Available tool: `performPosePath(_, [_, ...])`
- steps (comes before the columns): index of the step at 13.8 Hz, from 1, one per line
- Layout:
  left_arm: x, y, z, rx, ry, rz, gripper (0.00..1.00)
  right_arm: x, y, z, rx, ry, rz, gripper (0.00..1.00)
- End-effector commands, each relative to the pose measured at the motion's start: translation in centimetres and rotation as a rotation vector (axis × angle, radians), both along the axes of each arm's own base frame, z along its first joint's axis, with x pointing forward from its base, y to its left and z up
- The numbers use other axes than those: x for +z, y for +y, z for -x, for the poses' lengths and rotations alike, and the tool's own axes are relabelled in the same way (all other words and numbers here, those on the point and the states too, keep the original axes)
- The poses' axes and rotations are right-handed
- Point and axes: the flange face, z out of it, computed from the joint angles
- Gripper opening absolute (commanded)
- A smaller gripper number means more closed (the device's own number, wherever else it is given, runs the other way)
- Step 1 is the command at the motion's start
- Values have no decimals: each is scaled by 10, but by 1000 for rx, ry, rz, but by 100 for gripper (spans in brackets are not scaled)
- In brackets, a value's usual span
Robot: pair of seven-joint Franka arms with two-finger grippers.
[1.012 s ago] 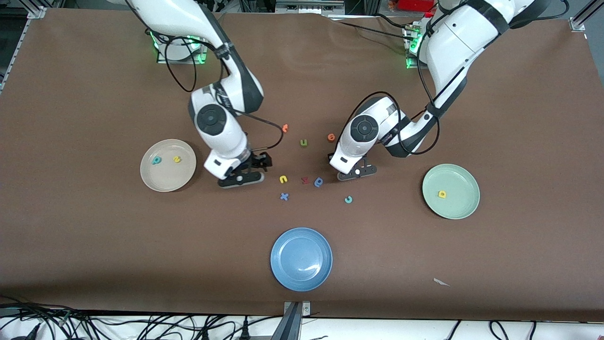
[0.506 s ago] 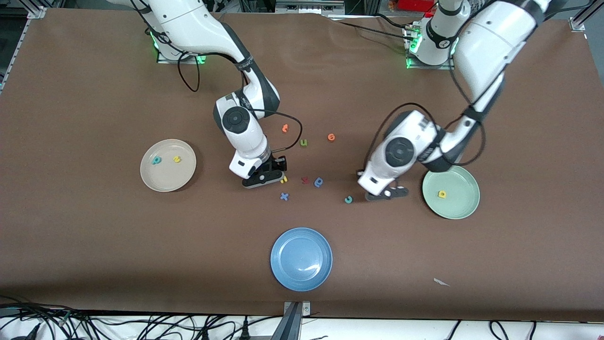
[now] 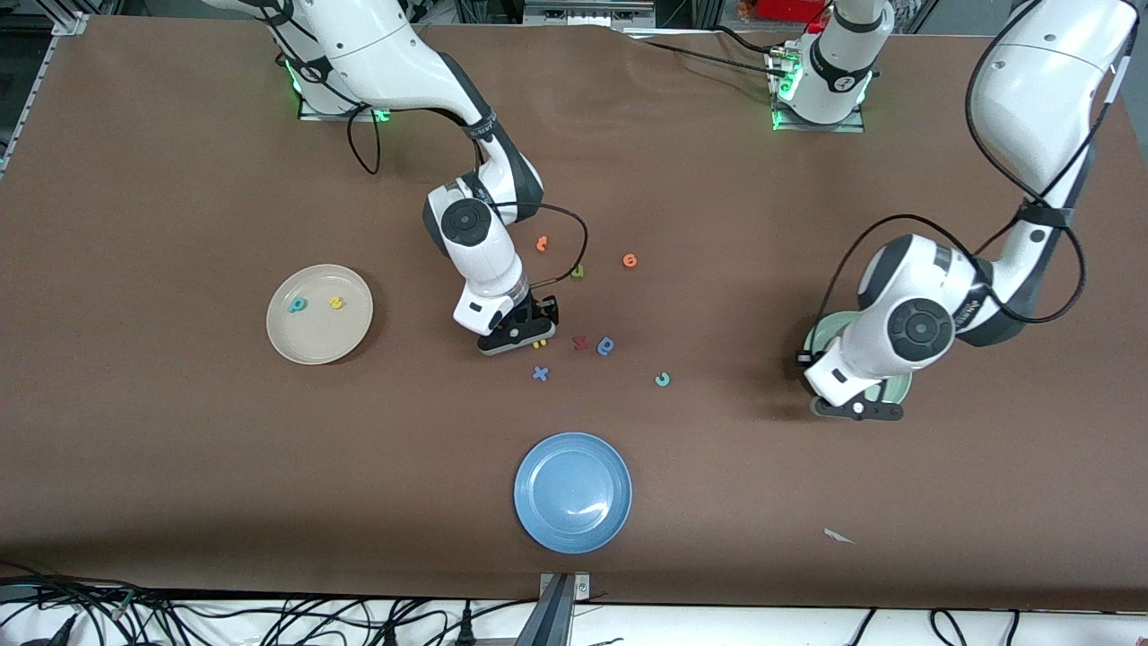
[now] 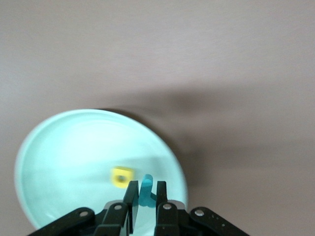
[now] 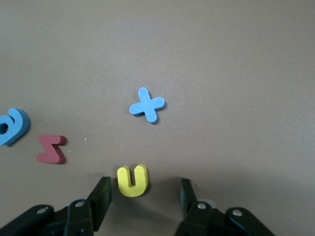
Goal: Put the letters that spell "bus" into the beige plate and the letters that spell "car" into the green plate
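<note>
Front view, reading across with the blue plate (image 3: pixel 572 492) as the landmark: the beige plate (image 3: pixel 319 313) lies toward the right arm's end of the surface (image 3: pixel 179 449), farther from the camera than the blue plate, and holds the teal "b" (image 3: pixel 297 305) and the yellow "s" (image 3: pixel 336 303), a little apart. Next comes the right hand (image 3: pixel 538 339), low over the surface farther from the camera than the blue plate. In the right wrist view its fingers (image 5: pixel 101 196) are spread, one on each side of the yellow "u" (image 5: pixel 132 180), which lies flat on the surface; neither finger touches it. Just beside it lie a blue cross (image 5: pixel 147 104), a dark red zigzag letter (image 5: pixel 51 149) and a blue looped letter (image 5: pixel 11 127). Farther from the camera sit an orange letter (image 3: pixel 542 243), the olive-green "u" (image 3: pixel 578 271) and the orange "e" (image 3: pixel 630 260). The teal "c" (image 3: pixel 663 379) lies on the surface between the blue plate and the green plate (image 3: pixel 897 388). The green plate lies toward the left arm's end, mostly covered by the left arm. The left hand (image 4: pixel 146 189) hovers over it, clenched on the teal "r" (image 4: pixel 145 191), with the yellow "a" (image 4: pixel 121 176) lying in the plate just beside.
</note>
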Motion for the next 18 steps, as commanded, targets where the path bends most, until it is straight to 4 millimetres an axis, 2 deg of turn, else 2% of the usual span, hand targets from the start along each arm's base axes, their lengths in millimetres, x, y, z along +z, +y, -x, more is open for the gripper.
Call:
performPosePath(1, [-14, 25, 2, -167, 29, -66, 4, -9, 8, -1, 6, -18, -12, 54])
performPosePath(2, [-15, 34, 1, -214, 38, -71, 16, -9, 8, -1, 6, -18, -12, 52])
performPosePath(3, [-17, 41, 0, -256, 48, -67, 70, -12, 9, 1, 9, -15, -9, 46])
performPosePath(4, [-15, 43, -2, -259, 49, -51, 99, -13, 9, 1, 9, -18, -9, 45])
performPosePath(6, [-3, 35, -11, -148, 19, -1, 100, -16, 11, -1, 8, -24, -14, 43])
performPosePath(8, [1, 8, -11, -55, 20, 66, 100, -17, 22, 4, 3, -25, -20, 43])
performPosePath(9, [-1, -5, -10, 20, 15, 83, 100, -16, 23, 4, 6, -27, -20, 36])
performPosePath(10, [3, -32, -17, 80, -9, 98, 100, -16, 23, 4, 7, -27, -19, 22])
performPosePath(11, [4, -65, -24, 137, -30, 109, 100, -15, 24, 4, 10, -29, -20, 14])
performPosePath(13, [-6, -121, -24, 239, -40, 116, 100, -9, 23, 3, 13, -29, -20, 13])
performPosePath(15, [-13, -165, -24, 330, -46, 133, 100, 3, 18, -2, 4, -28, -20, 13])
performPosePath(18, [-23, -207, -19, 445, -48, 135, 100, 45, -10, -20, -30, 27, 28, 13])
